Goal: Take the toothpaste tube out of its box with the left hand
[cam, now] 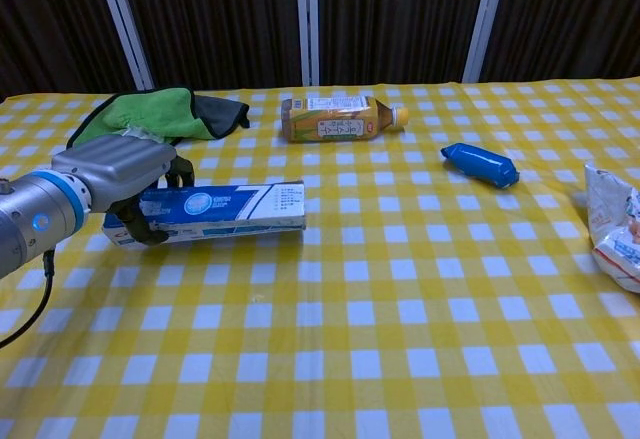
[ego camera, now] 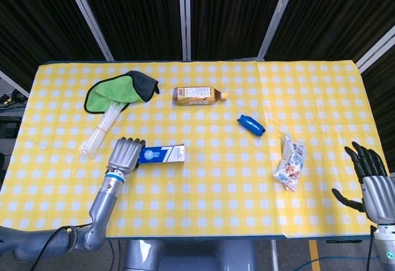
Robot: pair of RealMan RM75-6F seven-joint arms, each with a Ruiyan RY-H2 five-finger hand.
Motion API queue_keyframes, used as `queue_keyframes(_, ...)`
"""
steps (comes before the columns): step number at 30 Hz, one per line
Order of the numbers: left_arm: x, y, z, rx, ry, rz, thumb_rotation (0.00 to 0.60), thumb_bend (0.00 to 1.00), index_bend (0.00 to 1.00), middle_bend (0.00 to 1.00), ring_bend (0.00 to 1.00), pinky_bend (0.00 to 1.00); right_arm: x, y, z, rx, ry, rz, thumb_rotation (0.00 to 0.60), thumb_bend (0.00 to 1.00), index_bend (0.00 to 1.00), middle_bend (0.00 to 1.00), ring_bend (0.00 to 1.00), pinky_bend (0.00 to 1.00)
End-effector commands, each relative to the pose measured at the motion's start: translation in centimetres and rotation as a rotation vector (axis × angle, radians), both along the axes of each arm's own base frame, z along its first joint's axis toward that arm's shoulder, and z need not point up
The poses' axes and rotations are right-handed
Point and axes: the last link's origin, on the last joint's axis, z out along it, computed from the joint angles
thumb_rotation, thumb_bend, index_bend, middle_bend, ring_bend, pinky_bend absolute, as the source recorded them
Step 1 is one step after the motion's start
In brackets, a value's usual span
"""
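Note:
The blue and white toothpaste box lies lengthwise on the yellow checked cloth, left of centre. My left hand wraps over its left end and grips it, thumb under the near side. The box's right end sits slightly raised and tilted in the chest view. Its right end flap looks closed, and no tube shows. My right hand hovers open at the table's right front corner, fingers spread, holding nothing; the chest view does not show it.
A green and dark cloth and clear plastic sticks lie behind the left hand. A tea bottle lies at the back centre, a blue packet right of it, a snack bag further right.

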Motion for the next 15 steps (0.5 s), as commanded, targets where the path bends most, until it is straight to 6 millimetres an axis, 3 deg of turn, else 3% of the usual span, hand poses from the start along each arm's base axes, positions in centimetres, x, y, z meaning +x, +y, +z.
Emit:
queue_keyframes(1,-0.1,0.1,1.0,0.026,0.013,-0.020,0.600,0.45,0.59,0.41,0.42,0.42,0.0,0.0,0.0,0.000,0.001,0.001,0.600,0.09,0.07,0.00,0.00,0.00)
queue_keyframes(12,0.8,1.2,6.3,0.080,0.136,-0.168,0.600,0.45,0.59,0.41,0.42,0.42,0.1,0.0,0.0,-0.003,0.003,-0.001,0.600,0.09,0.07,0.00,0.00,0.00)
queue_keyframes(15,1.4,1.7,8.6,0.108,0.201,-0.233,0.600,0.45,0.59,0.41,0.42,0.41,0.1,0.1,-0.1,0.003,0.001,0.000,0.600,0.09,0.07,0.00,0.00,0.00)
